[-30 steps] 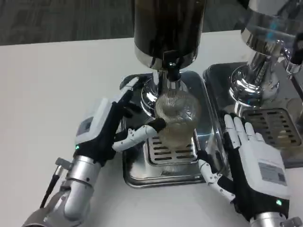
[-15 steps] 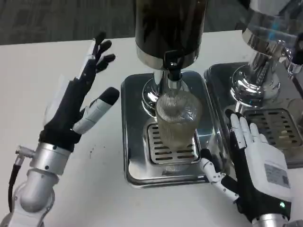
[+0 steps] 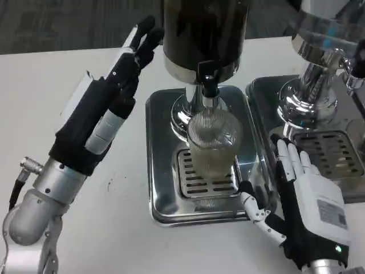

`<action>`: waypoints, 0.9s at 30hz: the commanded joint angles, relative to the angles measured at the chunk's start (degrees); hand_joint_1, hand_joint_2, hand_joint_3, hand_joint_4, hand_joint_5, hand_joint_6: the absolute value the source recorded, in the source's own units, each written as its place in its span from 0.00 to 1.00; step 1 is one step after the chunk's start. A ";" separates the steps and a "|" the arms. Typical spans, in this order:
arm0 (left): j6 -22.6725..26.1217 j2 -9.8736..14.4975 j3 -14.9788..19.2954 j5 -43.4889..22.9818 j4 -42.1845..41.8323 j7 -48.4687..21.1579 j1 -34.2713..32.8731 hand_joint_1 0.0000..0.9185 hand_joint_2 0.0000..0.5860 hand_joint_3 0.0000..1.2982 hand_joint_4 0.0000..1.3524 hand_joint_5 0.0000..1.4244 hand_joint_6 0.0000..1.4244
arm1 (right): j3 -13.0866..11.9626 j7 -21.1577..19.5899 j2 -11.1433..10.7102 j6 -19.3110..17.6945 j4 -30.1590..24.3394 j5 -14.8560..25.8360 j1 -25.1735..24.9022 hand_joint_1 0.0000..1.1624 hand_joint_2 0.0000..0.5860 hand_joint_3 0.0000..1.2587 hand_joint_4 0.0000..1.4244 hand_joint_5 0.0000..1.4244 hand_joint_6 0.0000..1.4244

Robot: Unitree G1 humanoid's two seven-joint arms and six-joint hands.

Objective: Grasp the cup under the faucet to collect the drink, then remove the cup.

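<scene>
The clear ribbed cup [image 3: 212, 149] is standing on the drip tray [image 3: 165, 194] grate under the faucet [image 3: 209, 85], looking light, slick and crushable; gripping mid-wall seems safest. Left hand [image 3: 108, 108] is hovering left, fingers extended, holding nothing; right hand [image 3: 305, 200] is lying flat, empty, fingers apart, at the tray's right edge.

The left hand [image 3: 105, 94] is raised off the table on its silver forearm, which rises from the lower left; its fingers [image 3: 140, 40] are stretched out long and close together, pointing up and to the right, holding nothing. The right hand [image 3: 311, 202] lies low at the lower right, white back up, its fingers [image 3: 288, 160] extended and slightly apart pointing away from the robot, its thumb [image 3: 256, 214] spread out to the left, also holding nothing.
</scene>
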 commanded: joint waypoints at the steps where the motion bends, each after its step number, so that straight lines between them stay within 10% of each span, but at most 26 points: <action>1: 2.17 -1.39 0.91 -0.33 -1.57 -2.85 -0.16 0.00 0.12 0.00 0.00 0.00 0.00 | -0.24 -0.67 0.09 -0.28 0.32 0.52 0.38 0.19 0.66 0.00 0.00 0.00 0.04; 27: 2.73 -5.95 -0.26 5.17 -4.35 -7.99 -1.15 0.00 0.18 0.02 0.00 0.09 0.08 | -0.57 -0.77 0.86 -0.04 0.33 0.69 0.80 0.19 0.66 0.00 0.00 0.00 0.04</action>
